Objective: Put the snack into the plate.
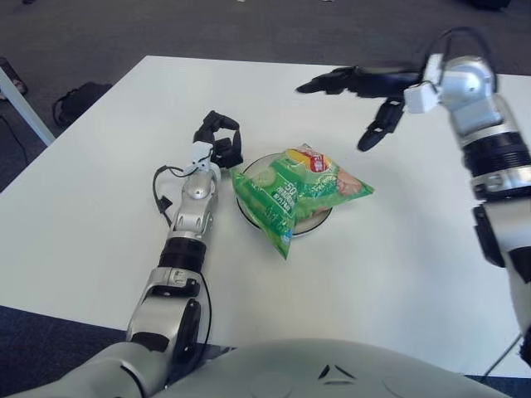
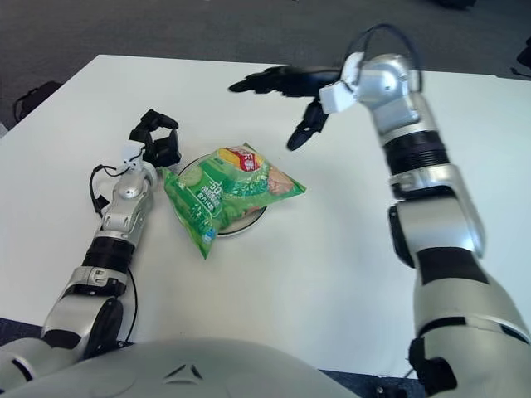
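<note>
The green snack bag (image 1: 294,191) is seen lying across the plate (image 1: 319,222), long axis diagonal. The left hand (image 1: 220,139), clenched empty, is nearer; the right hand (image 1: 365,99) is splayed, empty, beyond.

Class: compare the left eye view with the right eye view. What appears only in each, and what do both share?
Only the left eye view: a pale table leg at the left edge on the floor.
Only the right eye view: the right arm down to its upper part.
Both: the green snack lying on the plate, overhanging it; the left hand curled just left of the plate; the right hand open, raised behind and right of the snack.
</note>
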You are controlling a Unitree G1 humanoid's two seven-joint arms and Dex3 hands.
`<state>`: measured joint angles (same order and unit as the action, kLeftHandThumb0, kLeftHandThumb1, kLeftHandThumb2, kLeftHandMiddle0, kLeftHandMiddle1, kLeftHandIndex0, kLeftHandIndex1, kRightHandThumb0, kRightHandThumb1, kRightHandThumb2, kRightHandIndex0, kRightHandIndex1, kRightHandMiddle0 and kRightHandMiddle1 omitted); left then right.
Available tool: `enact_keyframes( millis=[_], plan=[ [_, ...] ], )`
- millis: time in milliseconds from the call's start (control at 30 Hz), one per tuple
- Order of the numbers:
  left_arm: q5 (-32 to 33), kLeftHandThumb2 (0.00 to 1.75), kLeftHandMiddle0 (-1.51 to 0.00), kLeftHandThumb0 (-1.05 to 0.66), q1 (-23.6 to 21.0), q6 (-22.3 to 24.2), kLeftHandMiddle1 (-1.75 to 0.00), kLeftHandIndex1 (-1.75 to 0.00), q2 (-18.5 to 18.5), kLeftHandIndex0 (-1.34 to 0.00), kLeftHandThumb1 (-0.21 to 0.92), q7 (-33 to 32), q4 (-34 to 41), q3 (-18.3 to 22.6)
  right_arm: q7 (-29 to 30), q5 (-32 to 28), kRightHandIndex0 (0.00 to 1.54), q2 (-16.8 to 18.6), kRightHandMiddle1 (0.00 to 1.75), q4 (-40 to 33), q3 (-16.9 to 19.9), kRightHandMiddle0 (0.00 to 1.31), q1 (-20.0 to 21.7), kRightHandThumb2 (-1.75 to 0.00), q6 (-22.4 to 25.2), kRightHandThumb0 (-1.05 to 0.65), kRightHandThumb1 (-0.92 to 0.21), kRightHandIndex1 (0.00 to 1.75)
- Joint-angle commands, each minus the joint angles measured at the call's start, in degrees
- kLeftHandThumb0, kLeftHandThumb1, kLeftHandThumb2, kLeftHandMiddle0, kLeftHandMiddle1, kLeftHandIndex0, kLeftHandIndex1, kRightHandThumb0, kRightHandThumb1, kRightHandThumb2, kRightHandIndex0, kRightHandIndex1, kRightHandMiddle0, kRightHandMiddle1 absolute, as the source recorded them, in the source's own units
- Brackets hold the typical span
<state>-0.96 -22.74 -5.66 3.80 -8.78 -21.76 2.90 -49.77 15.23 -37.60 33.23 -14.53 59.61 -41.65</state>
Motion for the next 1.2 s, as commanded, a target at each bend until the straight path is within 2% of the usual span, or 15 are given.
enact_keyframes(
  millis=[0,100,167,300,400,433,567,600,767,833,967,1000,1100,1167],
  plan=[
    [-0.26,1.07,-1.25,-0.42,0.83,0.43,-1.75,-1.75,0.27,-0.46,0.51,0.4,0.77,0.47,0.83,1.93,0.0,-0.43,0.03,-3.22,-0.3,0.0,0.29,-0.5,1.89,-0.94,-0.64,0.0],
    [-0.12,1.07,-1.25,-0.42,1.18,0.37,-1.75,-1.75,0.43,-0.46,0.51,0.53,1.28,0.83,5.43,5.73,0.0,-2.46,0.01,-5.05,0.07,0.0,-1.97,-0.46,-1.26,-0.97,-0.69,0.0],
    [-0.13,1.07,-1.25,-0.42,1.33,0.3,-1.75,-1.75,0.43,-0.46,0.51,0.51,1.47,0.99,7.28,6.95,0.0,-3.51,0.0,-6.15,0.45,0.0,-3.31,-0.35,-2.12,-1.01,-0.8,0.0],
    [0.16,1.07,-1.25,-0.42,1.69,0.2,-1.75,-1.75,0.96,-0.46,0.51,0.88,1.74,1.66,6.8,5.32,0.02,-6.15,0.0,-6.54,1.86,0.0,-5.48,-0.29,0.62,-1.04,-0.89,0.01],
    [0.28,1.07,-1.25,-0.42,2.03,-0.09,-1.75,-1.75,1.37,-0.46,0.51,1.21,1.87,2.1,7.34,4.01,0.05,-8.26,0.0,-2.75,3.58,0.0,-7.15,-0.31,2.03,-1.05,-0.91,0.02],
    [0.34,1.07,-1.25,-0.42,2.14,-0.15,-1.75,-1.75,1.52,-0.46,0.51,1.34,1.91,2.27,8.16,4.11,0.06,-8.5,0.0,-1.68,4.02,0.0,-7.68,-0.32,2.69,-1.05,-0.91,0.02],
    [0.6,1.07,-1.24,-0.42,2.55,-0.44,-1.75,-1.75,2.13,-0.46,0.51,1.84,1.89,2.98,10.34,3.99,0.1,-7.98,0.02,-6.68,5.58,0.03,-13.29,-0.34,8.25,-1.05,-0.92,0.04],
    [0.72,1.07,-1.24,-0.42,2.68,-0.54,-1.75,-1.75,2.29,-0.46,0.51,2.01,1.87,3.18,12.55,4.64,0.1,-7.66,0.02,-7.28,6.3,0.03,-14.86,-0.34,9.32,-1.05,-0.92,0.04],
    [1.09,1.07,-1.24,-0.42,3.4,-0.98,-1.75,-1.75,2.62,-0.46,0.51,2.63,1.92,3.91,19.39,6.27,0.19,-6.42,0.42,-9.86,8.54,0.0,-17.92,-0.26,15.1,-0.99,-0.92,0.06],
    [1.17,1.07,-1.24,-0.42,3.42,-0.99,-1.75,-1.75,2.78,-0.46,0.51,2.83,1.78,4.22,20.58,6.04,0.21,-5.97,0.49,-10.44,8.82,0.0,-19.04,-0.24,16.37,-0.97,-0.92,0.06],
    [1.29,1.07,-1.25,-0.42,3.94,-0.73,-1.75,-1.75,2.89,-0.46,0.51,2.74,1.83,4.81,24.38,3.9,0.32,-3.55,0.75,-12.78,11.15,0.0,-23.88,-0.25,19.75,-0.88,-0.92,0.13],
    [1.38,1.07,-1.25,-0.42,4.06,-0.49,-1.75,-1.75,2.84,-0.46,0.51,2.74,1.95,4.92,25.08,2.71,0.33,-2.48,0.77,-13.7,12.16,0.0,-24.66,-0.25,21.77,-0.87,-0.92,0.14],
    [1.72,1.08,-1.25,-0.42,4.58,-0.07,-1.75,-1.75,2.56,-0.47,0.51,2.87,2.35,5.16,27.0,-1.98,0.28,1.26,0.88,-17.25,15.39,0.0,-27.19,-0.33,28.37,-0.8,-0.87,0.39],
    [1.98,1.08,-1.25,-0.42,4.7,0.13,-1.75,-1.75,2.41,-0.47,0.5,3.06,2.48,5.38,28.11,-4.66,0.24,3.69,0.96,-20.53,17.1,0.0,-29.03,-0.47,32.8,-0.73,-0.78,0.6]
  ],
)
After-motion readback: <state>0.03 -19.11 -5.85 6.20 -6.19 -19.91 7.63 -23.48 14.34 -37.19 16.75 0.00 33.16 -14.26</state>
